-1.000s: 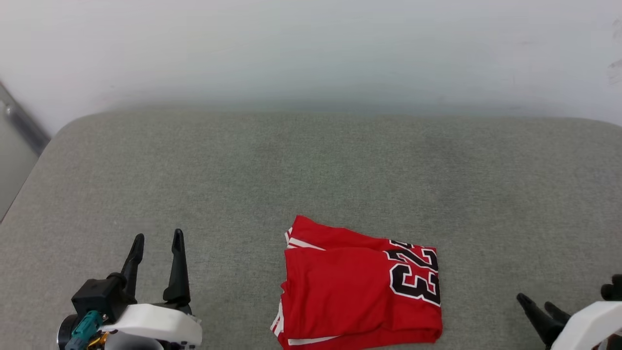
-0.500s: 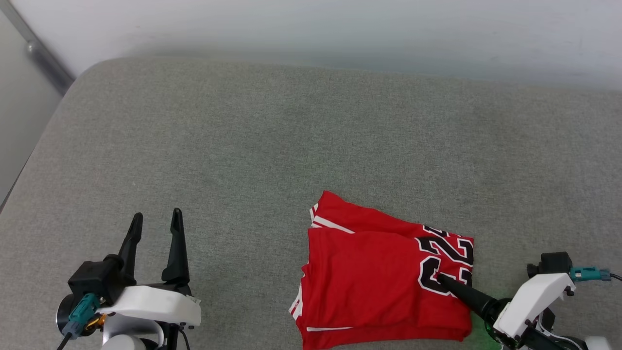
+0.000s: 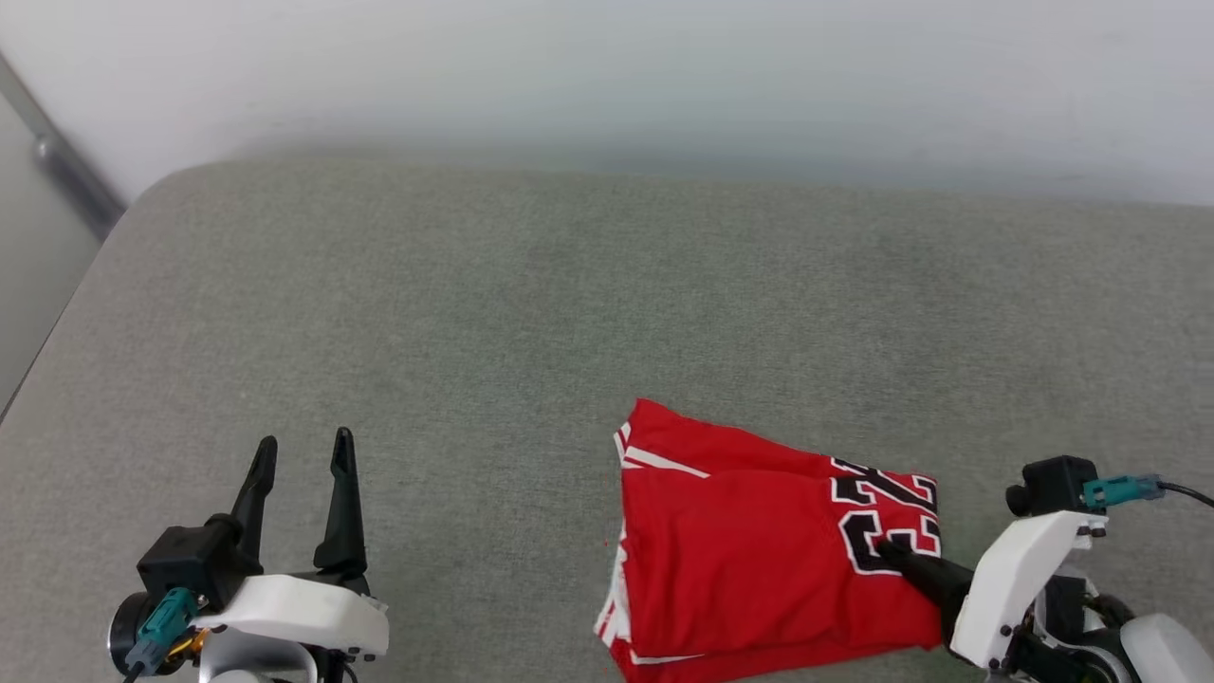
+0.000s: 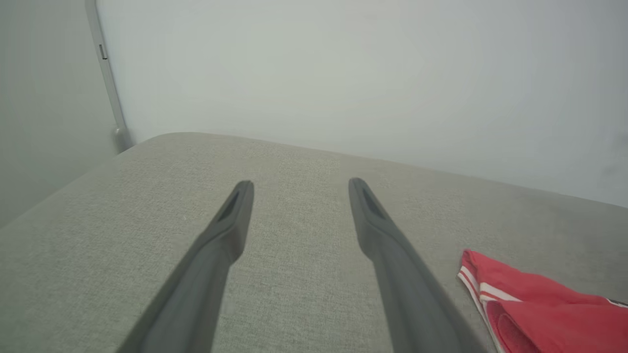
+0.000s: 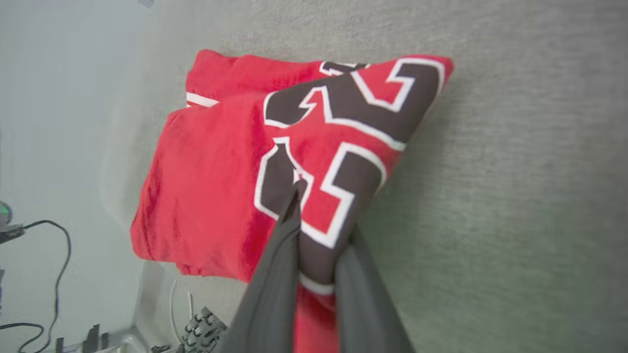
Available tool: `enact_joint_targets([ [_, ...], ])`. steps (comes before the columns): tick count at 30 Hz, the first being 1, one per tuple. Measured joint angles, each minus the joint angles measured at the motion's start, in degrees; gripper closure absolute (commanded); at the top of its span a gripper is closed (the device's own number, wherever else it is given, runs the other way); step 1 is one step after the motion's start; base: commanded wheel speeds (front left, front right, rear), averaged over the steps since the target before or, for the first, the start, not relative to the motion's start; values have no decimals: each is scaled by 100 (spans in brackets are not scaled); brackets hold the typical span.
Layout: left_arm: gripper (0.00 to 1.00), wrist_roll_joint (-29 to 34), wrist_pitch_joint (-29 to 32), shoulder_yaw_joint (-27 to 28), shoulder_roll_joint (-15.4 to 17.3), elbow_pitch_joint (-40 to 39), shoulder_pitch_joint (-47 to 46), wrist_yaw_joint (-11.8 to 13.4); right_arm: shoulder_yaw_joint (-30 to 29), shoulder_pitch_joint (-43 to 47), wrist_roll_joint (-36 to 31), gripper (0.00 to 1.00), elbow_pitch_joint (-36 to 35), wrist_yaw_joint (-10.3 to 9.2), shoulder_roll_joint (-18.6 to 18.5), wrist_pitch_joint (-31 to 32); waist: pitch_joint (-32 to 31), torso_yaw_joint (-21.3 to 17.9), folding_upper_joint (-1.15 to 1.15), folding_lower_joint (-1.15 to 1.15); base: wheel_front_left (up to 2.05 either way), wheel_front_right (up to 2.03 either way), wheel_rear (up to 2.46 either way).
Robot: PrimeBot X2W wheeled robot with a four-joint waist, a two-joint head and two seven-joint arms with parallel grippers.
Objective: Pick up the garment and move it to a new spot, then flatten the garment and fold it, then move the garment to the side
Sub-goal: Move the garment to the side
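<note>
Right pincer [image 5: 321,208] pinches the garment [image 5: 206,171], one finger tucked beneath it in the wrist view; left pincer [image 3: 302,453] gapes.

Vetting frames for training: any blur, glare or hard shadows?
Head view: even diffuse light, garment sharp, far cushion edge hazy against the wall. Left wrist view: jaws of the left gripper soft up close, wall featureless. Right wrist view: printed number crisp, soft shadow beside the garment, left margin washed out.
</note>
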Motion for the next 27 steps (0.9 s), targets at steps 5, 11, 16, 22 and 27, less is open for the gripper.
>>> enact_joint_targets([
  [5, 0, 41, 0, 0, -3, -27, 63, -42, 247, -198, -1076, 100, 241, 0, -296, -7, -152, -374, 0, 0, 0, 0, 0],
  [11, 0, 144, 0, -65, -9, -122, 89, -85, 194, -482, -1990, 100, 604, 1, -409, 48, -168, -982, 0, 0, 0, 0, 0],
  [16, 0, 215, 0, -77, -2, -263, 15, -103, 122, -912, -2458, 100, 928, 2, -378, -300, -33, -1558, 0, 0, 0, 0, 0],
  [22, 0, 361, 101, -185, 115, -599, -430, -167, -152, -1731, -3123, 100, 1443, 2, -549, -1217, 461, -2170, 0, 0, 0, 0, 0],
  [27, 0, 517, 297, -194, 336, -918, -858, -188, -754, -2419, -3334, 100, 1918, 2, -545, -2019, 1117, -2515, 0, 1, 0, 0, 0],
])
